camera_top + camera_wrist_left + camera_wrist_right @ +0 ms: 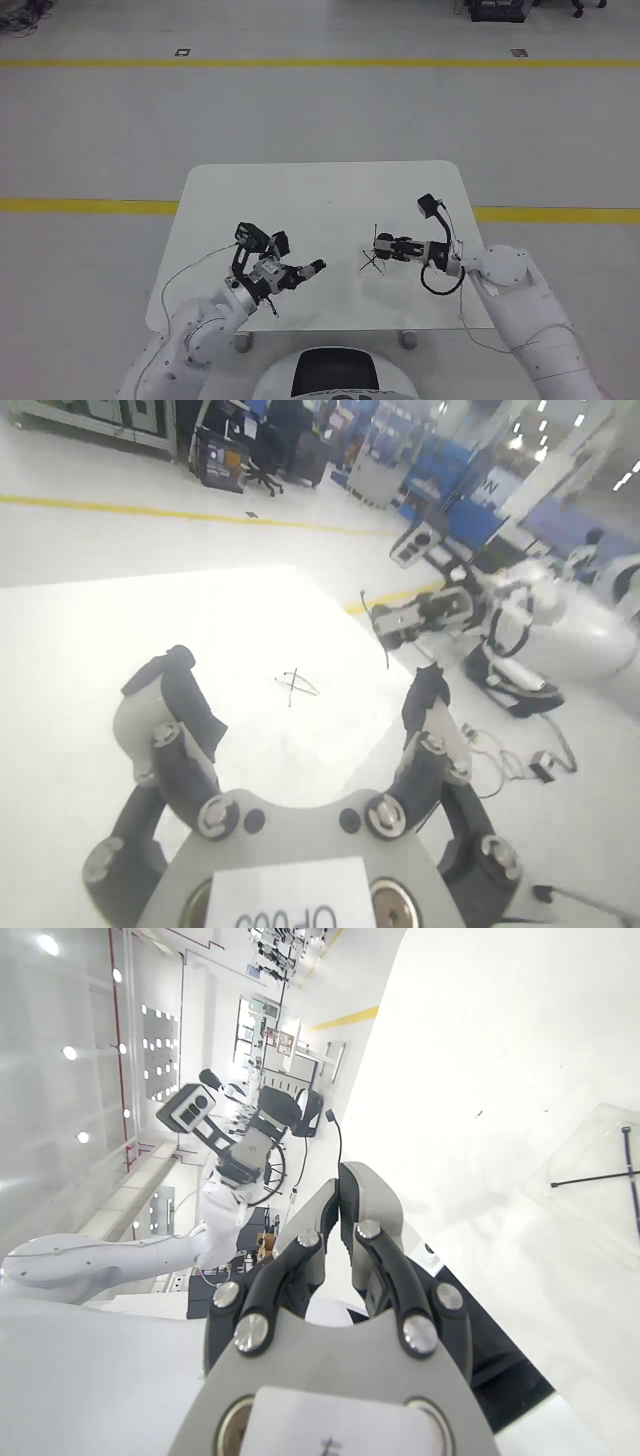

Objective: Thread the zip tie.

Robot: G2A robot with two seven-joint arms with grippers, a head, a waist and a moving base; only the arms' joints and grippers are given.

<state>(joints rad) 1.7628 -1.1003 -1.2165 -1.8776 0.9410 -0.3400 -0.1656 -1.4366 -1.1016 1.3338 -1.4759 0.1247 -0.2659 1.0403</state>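
Note:
My right gripper (381, 246) hangs over the right half of the white table (320, 200), shut on a black zip tie (376, 236). In the right wrist view the tie (340, 1140) rises from the pinched fingertips (336, 1188) to its small head. The left wrist view shows that gripper (385, 627) and the tie (376, 635) farther off. Two or three loose zip ties (371, 264) lie crossed on the table just below it (296, 686) (600, 1179). My left gripper (300, 258) is open with nothing between its fingers (172, 685), over the front left, facing the loose ties.
The loose ties seem to rest on a faint clear sheet (575, 1148). The table's near edge (300, 328) runs close behind both arms. Yellow floor lines (90, 206) and open floor surround the table.

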